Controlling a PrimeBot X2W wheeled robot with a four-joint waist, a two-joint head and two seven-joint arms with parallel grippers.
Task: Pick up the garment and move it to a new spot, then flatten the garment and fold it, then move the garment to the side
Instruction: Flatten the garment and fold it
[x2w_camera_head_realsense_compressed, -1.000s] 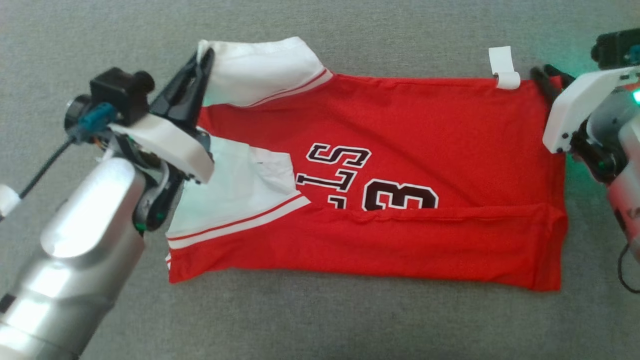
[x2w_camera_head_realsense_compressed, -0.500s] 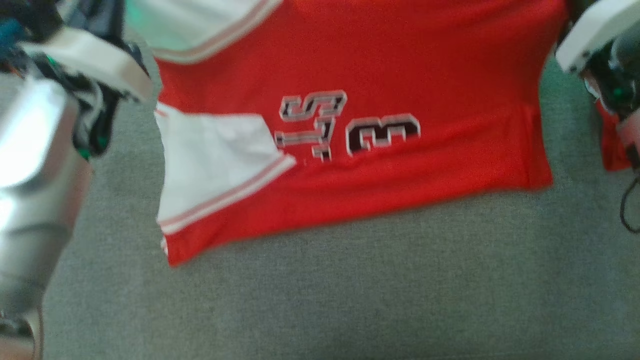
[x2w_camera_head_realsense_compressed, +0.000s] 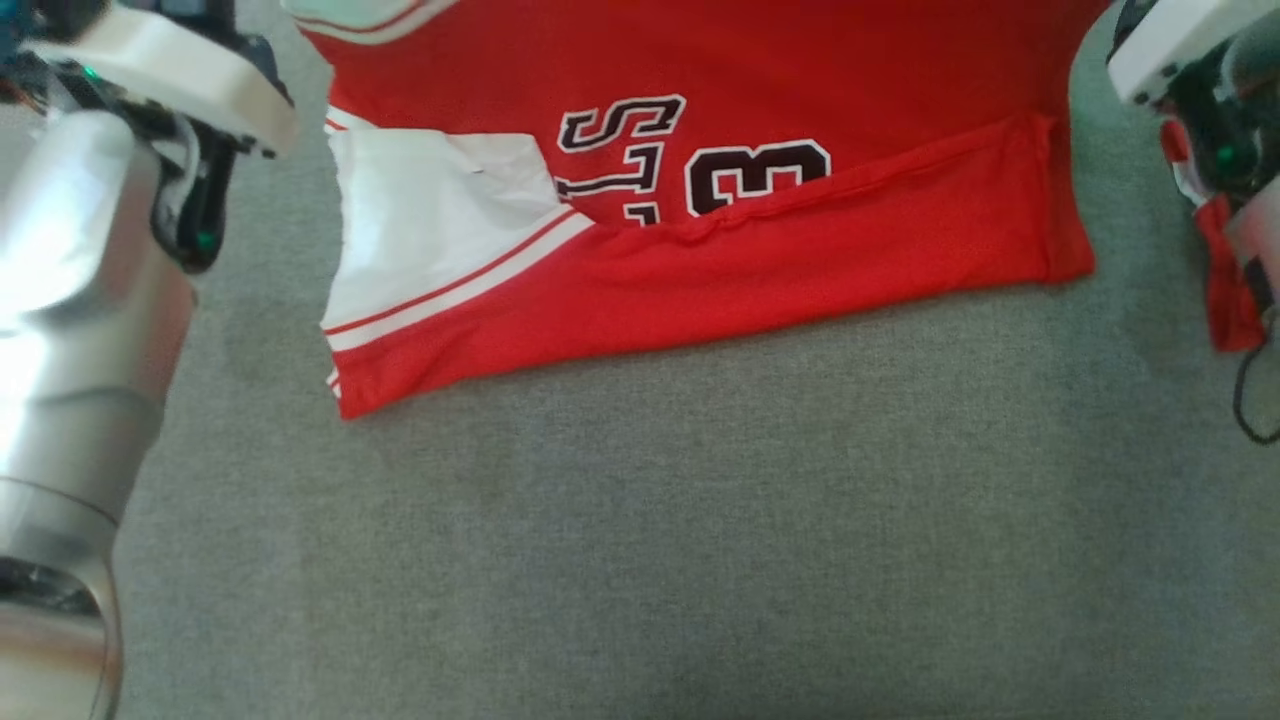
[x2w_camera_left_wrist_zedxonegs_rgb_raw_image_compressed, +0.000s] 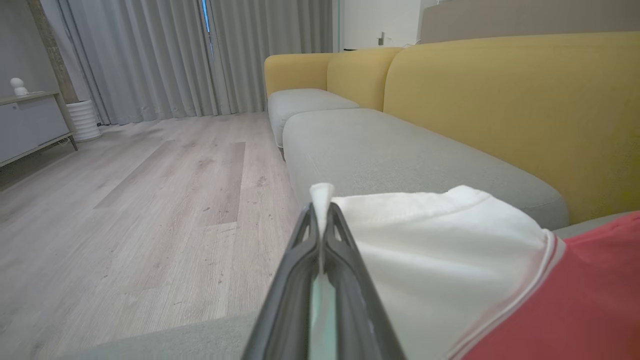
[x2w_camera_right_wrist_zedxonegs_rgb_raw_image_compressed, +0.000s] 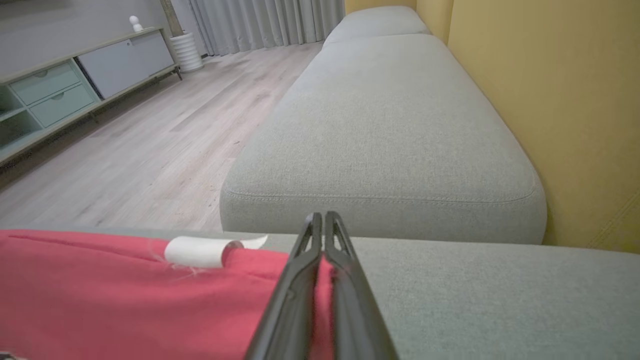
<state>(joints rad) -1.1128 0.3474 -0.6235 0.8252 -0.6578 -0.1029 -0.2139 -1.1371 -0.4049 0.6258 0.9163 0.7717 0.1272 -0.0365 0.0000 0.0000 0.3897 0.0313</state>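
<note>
Item: red knit jersey (x2w_camera_head_realsense_compressed: 800, 250) with white sleeves and black lettering.
Location: over the grey fabric sofa seat (x2w_camera_head_realsense_compressed: 640, 560), stretched from one claw to the other.
Left gripper (x2w_camera_left_wrist_zedxonegs_rgb_raw_image_compressed: 320, 212): clamped on the white sleeve edge (x2w_camera_left_wrist_zedxonegs_rgb_raw_image_compressed: 321, 192).
Right gripper (x2w_camera_right_wrist_zedxonegs_rgb_raw_image_compressed: 320, 220): clamped on the red cloth edge, with a small white rolled label (x2w_camera_right_wrist_zedxonegs_rgb_raw_image_compressed: 195, 251) just beside its tips.
Handling, judged: light, limp, sags readily; take opposite corners and keep it taut.

A sofa (x2w_camera_left_wrist_zedxonegs_rgb_raw_image_compressed: 400, 150) with grey seat cushions (x2w_camera_right_wrist_zedxonegs_rgb_raw_image_compressed: 380, 125) and a yellow backrest (x2w_camera_left_wrist_zedxonegs_rgb_raw_image_compressed: 500, 100) runs along the right side of both wrist views. Pale wood floor (x2w_camera_left_wrist_zedxonegs_rgb_raw_image_compressed: 150, 200) spreads across the left. Grey curtains (x2w_camera_left_wrist_zedxonegs_rgb_raw_image_compressed: 150, 55) hang at the upper left, and a low cabinet (x2w_camera_right_wrist_zedxonegs_rgb_raw_image_compressed: 75, 75) stands at the far left.
</note>
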